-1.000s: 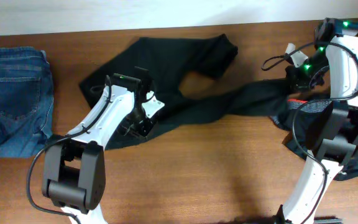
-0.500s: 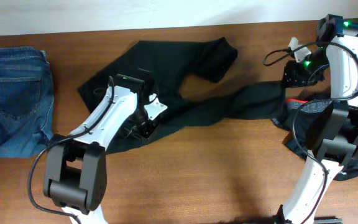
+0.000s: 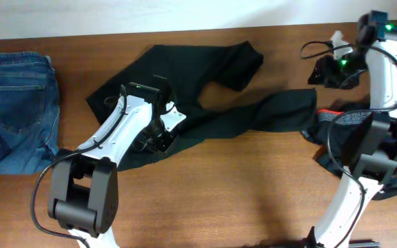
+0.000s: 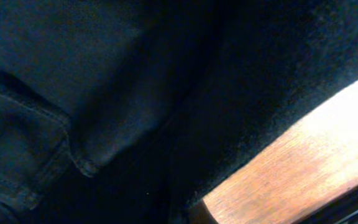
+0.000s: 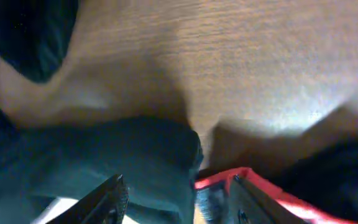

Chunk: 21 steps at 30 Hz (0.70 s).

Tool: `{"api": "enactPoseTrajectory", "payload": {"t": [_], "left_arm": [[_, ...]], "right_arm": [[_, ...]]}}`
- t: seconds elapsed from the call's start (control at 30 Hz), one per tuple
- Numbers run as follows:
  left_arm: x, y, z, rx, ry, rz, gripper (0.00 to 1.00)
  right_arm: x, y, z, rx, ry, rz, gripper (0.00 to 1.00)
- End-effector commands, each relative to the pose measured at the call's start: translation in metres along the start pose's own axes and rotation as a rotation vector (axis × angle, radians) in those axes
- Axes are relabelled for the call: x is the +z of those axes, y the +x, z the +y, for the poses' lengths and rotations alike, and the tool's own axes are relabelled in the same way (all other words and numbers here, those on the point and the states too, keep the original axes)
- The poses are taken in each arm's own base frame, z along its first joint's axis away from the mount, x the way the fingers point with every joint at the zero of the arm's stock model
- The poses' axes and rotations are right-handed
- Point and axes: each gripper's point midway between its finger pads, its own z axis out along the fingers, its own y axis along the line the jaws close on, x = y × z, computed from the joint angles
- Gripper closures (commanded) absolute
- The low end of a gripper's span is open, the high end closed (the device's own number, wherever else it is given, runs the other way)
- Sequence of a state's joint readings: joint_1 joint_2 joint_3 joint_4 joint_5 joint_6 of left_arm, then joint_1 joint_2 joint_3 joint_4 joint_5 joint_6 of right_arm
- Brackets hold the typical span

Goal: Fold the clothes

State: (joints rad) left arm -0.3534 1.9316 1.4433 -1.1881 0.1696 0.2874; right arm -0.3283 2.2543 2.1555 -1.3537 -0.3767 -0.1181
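Observation:
Black trousers (image 3: 205, 103) lie spread on the wooden table, waist at the back left and one leg stretched right to its end (image 3: 302, 103). My left gripper (image 3: 158, 134) is down on the trousers' front edge. The left wrist view is filled with dark cloth (image 4: 104, 93) that hides the fingers, so it appears shut on the cloth. My right gripper (image 3: 321, 72) is open and empty, raised behind the leg end. In the right wrist view its fingers (image 5: 176, 199) stand apart above the leg end (image 5: 123, 155).
Folded blue jeans (image 3: 16, 103) lie at the far left. A heap of dark clothes (image 3: 391, 158) with a red item (image 3: 331, 110) sits at the right edge; the red item also shows in the right wrist view (image 5: 253, 180). A white wall (image 3: 116, 14) runs behind the table.
My right gripper has let go of the leg end and moved back from it. The leg end now lies flat. The left arm shifted slightly, then held still.

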Motion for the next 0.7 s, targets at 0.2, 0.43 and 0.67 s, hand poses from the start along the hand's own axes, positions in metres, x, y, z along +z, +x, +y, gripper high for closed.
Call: {"api": "enactPoseTrajectory", "payload": {"t": [0.2, 0.43, 0.67], "left_arm": [[-0.01, -0.007, -0.006, 0.008, 0.01, -0.055, 1.0], [-0.01, -0.012, -0.005, 0.012, 0.004, -0.077, 1.0], [-0.01, -0.014, -0.004, 0.014, 0.002, -0.084, 1.0]], "right_arm": [[0.024, 0.005, -0.034, 0.535, -0.47, -0.045, 0.32], [0.04, 0.009, -0.021, 0.527, -0.635, -0.059, 0.27], [0.055, 0.004, 0.014, 0.531, -0.634, -0.005, 0.26]]}}
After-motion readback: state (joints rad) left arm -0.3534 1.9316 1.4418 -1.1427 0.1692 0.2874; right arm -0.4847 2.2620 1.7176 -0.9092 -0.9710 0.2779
